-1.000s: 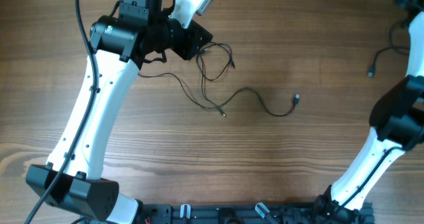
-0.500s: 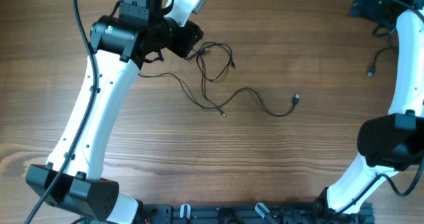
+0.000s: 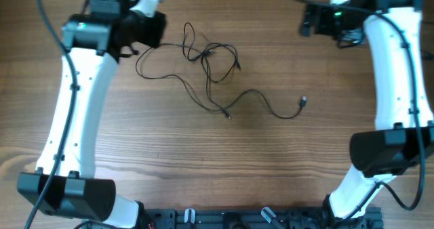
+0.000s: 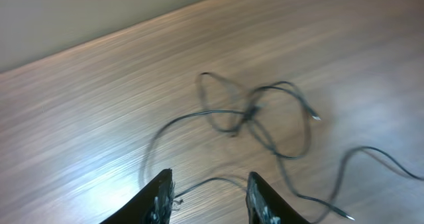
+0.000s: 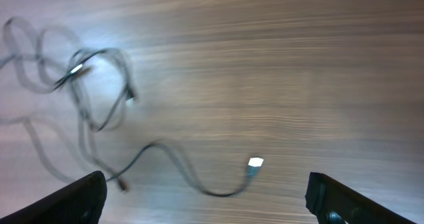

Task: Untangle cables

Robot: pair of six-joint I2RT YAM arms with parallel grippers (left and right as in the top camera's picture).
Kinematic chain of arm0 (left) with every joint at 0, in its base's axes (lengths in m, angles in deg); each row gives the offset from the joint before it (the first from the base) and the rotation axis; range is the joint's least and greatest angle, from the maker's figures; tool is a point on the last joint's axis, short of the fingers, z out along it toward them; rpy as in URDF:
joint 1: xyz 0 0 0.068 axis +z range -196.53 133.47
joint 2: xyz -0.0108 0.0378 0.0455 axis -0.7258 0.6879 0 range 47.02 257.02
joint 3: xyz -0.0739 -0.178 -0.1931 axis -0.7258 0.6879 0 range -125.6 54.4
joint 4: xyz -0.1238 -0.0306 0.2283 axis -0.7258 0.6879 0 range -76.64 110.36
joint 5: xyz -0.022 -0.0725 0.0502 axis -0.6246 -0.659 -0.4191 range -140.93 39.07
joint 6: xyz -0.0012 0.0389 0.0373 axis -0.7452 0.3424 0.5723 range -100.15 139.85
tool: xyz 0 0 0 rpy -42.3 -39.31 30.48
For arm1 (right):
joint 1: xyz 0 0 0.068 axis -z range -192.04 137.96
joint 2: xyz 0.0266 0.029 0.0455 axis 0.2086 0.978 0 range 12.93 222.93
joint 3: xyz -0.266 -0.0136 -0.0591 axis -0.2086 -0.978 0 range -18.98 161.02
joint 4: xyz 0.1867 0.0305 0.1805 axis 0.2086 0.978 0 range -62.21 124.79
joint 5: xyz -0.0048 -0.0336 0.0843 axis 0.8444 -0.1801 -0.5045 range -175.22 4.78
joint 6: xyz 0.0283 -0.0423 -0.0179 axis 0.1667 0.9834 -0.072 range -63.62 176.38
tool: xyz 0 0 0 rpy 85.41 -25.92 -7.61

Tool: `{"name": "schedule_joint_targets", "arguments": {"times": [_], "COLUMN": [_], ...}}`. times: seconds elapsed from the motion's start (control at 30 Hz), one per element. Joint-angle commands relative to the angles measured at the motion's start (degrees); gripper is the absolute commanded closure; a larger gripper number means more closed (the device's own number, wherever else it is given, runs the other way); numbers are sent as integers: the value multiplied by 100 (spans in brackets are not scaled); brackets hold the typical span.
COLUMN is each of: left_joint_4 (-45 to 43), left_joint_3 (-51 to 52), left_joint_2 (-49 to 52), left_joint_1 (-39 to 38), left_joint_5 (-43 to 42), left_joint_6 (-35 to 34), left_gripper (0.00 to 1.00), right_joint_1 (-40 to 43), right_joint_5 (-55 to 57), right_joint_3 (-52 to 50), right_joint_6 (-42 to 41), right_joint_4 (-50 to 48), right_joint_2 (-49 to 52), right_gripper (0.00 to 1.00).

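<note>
Tangled thin black cables (image 3: 207,56) by wooden desk's (image 3: 271,168) far edge, tail trailing right; open wood nearer. Left gripper (image 4: 209,199), right gripper (image 5: 205,197): jaws released.

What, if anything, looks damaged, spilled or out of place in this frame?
Nothing stands out. The cables lie in a loose knot of overlapping loops on the wooden table, with one strand trailing to a plug end, as expected for this task. No break is visible. The left gripper and right gripper are open and empty.
</note>
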Motion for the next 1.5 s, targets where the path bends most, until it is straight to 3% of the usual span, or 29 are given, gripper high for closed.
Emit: {"name": "schedule_joint_targets", "arguments": {"times": [0.0,0.07,0.53,0.93,1.07,1.2,1.47], "left_joint_4": [4,4,-24,-42,-44,-48,-35], "left_joint_3": [-4,-7,-7,-7,-7,-4,-7], "left_joint_2": [-138,-138,-127,-127,-127,-127,-127], "left_joint_1": [481,608,673,673,673,673,673], "left_joint_5": [31,-26,-85,-83,-83,-83,-83], "left_joint_6": [-162,-177,-264,-262,-262,-262,-262], "left_gripper": [63,63,56,55,54,54,54], "right_joint_1": [-595,-852,-2356,-2874,-2894,-2892,-2865], "right_joint_5": [-125,-107,275,339,52,-17,-623], "right_joint_3": [7,2,-2,-2,-2,-2,-2], "right_joint_6": [-155,-229,-645,-1182,-730,-595,-850], "right_joint_4": [-116,-179,-590,-1248,-1659,-2332,-3488], "right_joint_2": [-149,-146,529,1692,2000,2245,2911], "right_gripper": [3,7,7,10,21,12,10]}}
